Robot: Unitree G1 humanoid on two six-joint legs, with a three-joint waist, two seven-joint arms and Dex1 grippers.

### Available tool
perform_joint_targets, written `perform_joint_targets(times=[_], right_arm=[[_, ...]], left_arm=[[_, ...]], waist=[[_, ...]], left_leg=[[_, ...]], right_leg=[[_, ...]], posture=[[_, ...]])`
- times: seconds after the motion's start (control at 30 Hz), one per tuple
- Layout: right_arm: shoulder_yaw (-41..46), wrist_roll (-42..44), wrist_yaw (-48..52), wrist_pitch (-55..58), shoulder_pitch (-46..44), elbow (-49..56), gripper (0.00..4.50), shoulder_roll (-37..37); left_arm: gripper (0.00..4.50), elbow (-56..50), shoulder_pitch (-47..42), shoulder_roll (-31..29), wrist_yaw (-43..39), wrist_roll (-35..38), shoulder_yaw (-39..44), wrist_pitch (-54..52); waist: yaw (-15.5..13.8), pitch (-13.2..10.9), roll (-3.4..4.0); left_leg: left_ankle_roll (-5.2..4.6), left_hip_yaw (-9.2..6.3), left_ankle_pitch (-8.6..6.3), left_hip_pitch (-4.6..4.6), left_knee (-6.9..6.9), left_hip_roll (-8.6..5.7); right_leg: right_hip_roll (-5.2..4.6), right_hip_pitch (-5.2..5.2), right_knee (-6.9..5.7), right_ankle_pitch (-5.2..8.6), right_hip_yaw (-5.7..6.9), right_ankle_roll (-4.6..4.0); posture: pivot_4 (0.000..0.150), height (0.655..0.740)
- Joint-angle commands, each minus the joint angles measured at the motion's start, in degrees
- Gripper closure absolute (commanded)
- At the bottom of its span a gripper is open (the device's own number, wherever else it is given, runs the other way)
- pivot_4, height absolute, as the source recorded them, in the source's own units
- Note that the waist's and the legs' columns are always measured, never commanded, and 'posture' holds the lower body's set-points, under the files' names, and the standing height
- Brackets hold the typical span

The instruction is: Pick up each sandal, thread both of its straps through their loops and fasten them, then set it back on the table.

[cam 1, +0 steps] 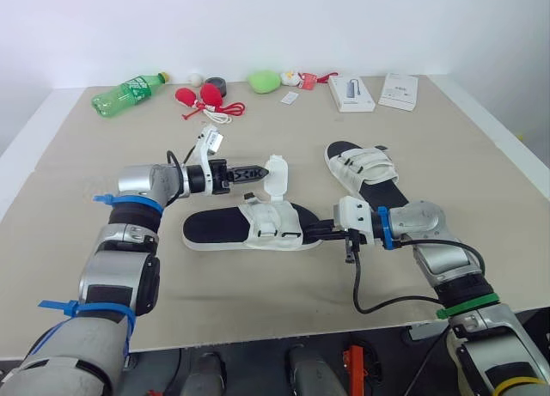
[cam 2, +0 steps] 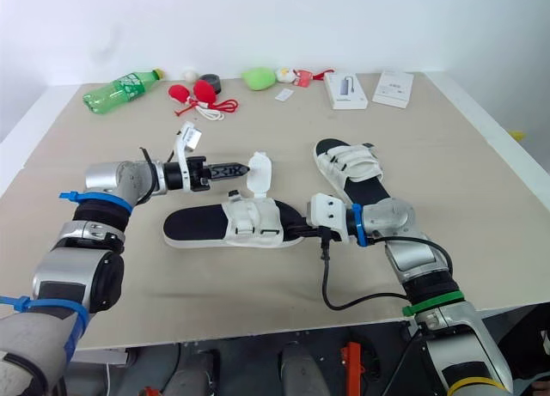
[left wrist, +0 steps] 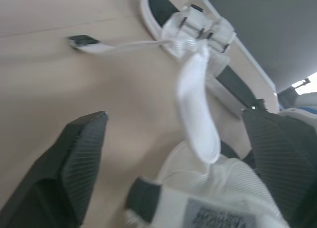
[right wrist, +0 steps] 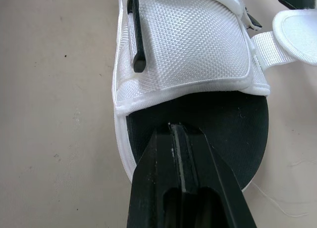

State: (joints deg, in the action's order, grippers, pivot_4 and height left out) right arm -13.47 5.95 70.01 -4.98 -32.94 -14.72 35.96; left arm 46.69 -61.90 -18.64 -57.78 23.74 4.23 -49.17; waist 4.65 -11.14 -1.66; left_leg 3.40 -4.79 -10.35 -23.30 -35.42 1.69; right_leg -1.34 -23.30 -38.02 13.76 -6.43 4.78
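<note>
A beige table (cam 1: 103,267) is filling the scene, with two white sandals with black footbeds lying on it.

Nearest, a black cable (cam 1: 378,306) is looping over the table edge beside the right arm. The right gripper (cam 1: 320,234) is reaching in from the right, low over the table, its two black fingers (right wrist: 185,188) pressed together with no gap. Their tips are lying over the black footbed at one end of the near sandal (cam 1: 249,228); whether they are touching it cannot be told.

The near sandal is lying flat on its sole in the middle of the table, lengthwise from left to right. One of its straps (cam 1: 276,174) is standing up from the white upper, its rounded end in the air.

Just behind the sandal, the left gripper (cam 1: 252,173) is reaching in from the left and pointing at the raised strap. Its claw is spread wide: in the left wrist view the strap is hanging between the two fingers (left wrist: 74,168), clear of both.

Further right, the second sandal (cam 1: 365,174) is lying flat, apart from the first, both straps lying across its upper.

Along the far edge, a green bottle (cam 1: 127,93) is lying on its side, followed by red objects (cam 1: 202,96), a green lump (cam 1: 264,80) and two white boxes (cam 1: 351,93).
</note>
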Motion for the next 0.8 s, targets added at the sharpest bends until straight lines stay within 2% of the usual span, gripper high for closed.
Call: perform_joint_targets(times=[0.03, 0.17, 0.5, 0.8], right_arm=[[-0.66, -1.85, -0.28, 0.29, 0.44, -1.15, 4.50, 0.38], [-0.63, -1.87, -0.39, 0.30, 0.39, -1.19, 4.50, 0.42], [-0.51, -2.18, -1.10, 0.53, 0.64, -0.54, 4.50, 0.54], [0.05, -2.04, -2.47, 1.66, 2.85, 2.28, 4.50, 1.50]], left_arm=[[0.03, -0.58, -2.26, 1.16, -2.57, 0.79, -0.84, -2.03], [0.03, 1.33, -3.74, 2.86, -5.13, 1.76, -0.79, -4.37], [0.03, 14.95, -13.97, 7.74, -5.57, 3.15, 5.02, -1.81], [0.03, 21.89, -16.52, 8.95, -7.14, -1.36, 5.05, 2.66]], waist=[[0.02, 0.00, 0.00], [0.03, 0.00, 0.00], [0.13, -0.02, -0.03], [0.32, -0.02, -0.04]], left_leg=[[0.00, 0.00, 0.00, 0.00, 0.00, 0.00], [0.00, 0.00, 0.00, 0.00, 0.00, 0.00], [0.00, 0.00, 0.00, 0.00, 0.01, -0.03], [0.00, 0.00, 0.00, -0.02, 0.02, -0.04]], right_leg=[[0.00, -0.01, 0.00, 0.00, 0.00, 0.00], [0.00, -0.01, 0.00, 0.00, 0.00, 0.00], [0.00, -0.01, 0.01, 0.01, 0.00, 0.02], [-0.01, -0.02, 0.01, 0.02, 0.00, 0.04]], posture=[[0.150, 0.7400], [0.150, 0.7400], [0.150, 0.7400], [0.150, 0.7400]])
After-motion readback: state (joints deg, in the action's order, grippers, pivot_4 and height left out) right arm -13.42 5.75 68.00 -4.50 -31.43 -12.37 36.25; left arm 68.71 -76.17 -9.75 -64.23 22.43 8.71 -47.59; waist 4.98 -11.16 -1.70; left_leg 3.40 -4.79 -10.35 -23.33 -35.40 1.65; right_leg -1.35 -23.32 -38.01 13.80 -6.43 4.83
